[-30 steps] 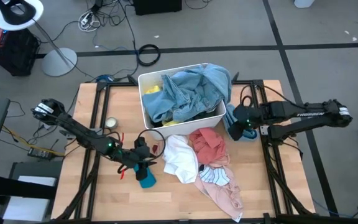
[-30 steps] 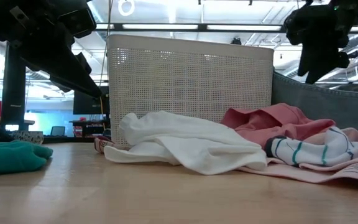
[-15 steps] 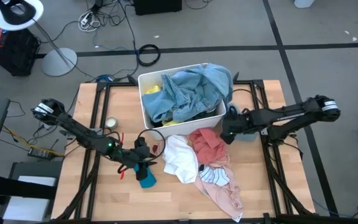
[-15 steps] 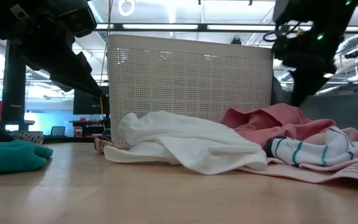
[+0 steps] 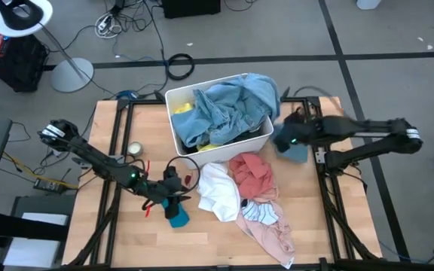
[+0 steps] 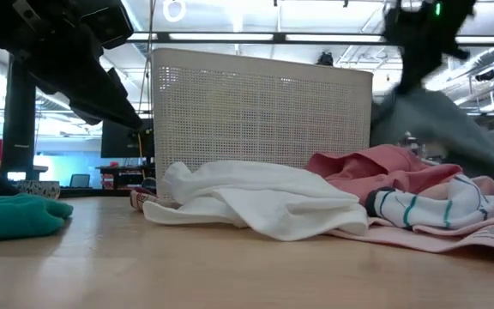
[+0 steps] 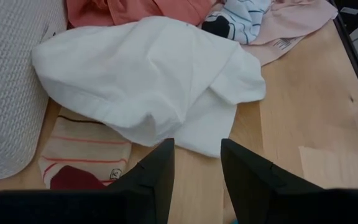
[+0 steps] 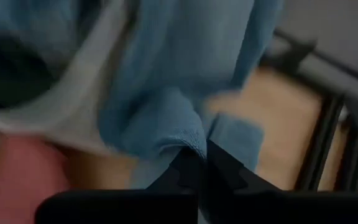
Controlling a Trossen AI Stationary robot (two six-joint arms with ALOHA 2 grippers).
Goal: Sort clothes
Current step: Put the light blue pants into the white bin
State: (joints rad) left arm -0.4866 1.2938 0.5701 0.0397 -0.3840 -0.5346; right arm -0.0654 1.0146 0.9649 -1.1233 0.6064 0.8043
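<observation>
The clothes lie in two places. Light blue denim point(image 5: 232, 113) and a yellow piece point(image 5: 185, 109) fill the white bin point(image 5: 221, 152). In front of the bin, a white garment point(image 5: 218, 192), a salmon one point(image 5: 251, 173), a striped one point(image 5: 262, 213) and a pale pink one point(image 5: 273, 233) lie piled on the table. My right gripper point(image 5: 286, 141) is right of the bin, shut on a blue cloth point(image 5: 298, 153). My left gripper point(image 7: 197, 171) hovers open at the front left, just beyond a teal cloth point(image 5: 178, 217), facing the white garment point(image 7: 148, 81). My right gripper pinches a fold of the blue cloth point(image 8: 188, 140) between its two fingers, reaching in from the table's right side. The cloth point(image 6: 444, 120) hangs below the gripper and widens downward. Its lower edge is to the right of the bin.
A beige striped sock point(image 7: 86, 146) lies by the bin's near wall point(image 7: 8, 93). A tape roll point(image 5: 134, 149) and a black ring point(image 5: 183, 167) sit at the left. Bare wood point(image 5: 202, 245) stretches along the near edge. Black frame rails point(image 5: 330, 196) run down both sides.
My right gripper has dipped down toward the bin's right corner, shut on the blue cloth and risen again. The cloth, which lay low beside the bin, now hangs from the gripper. My left arm has kept still.
</observation>
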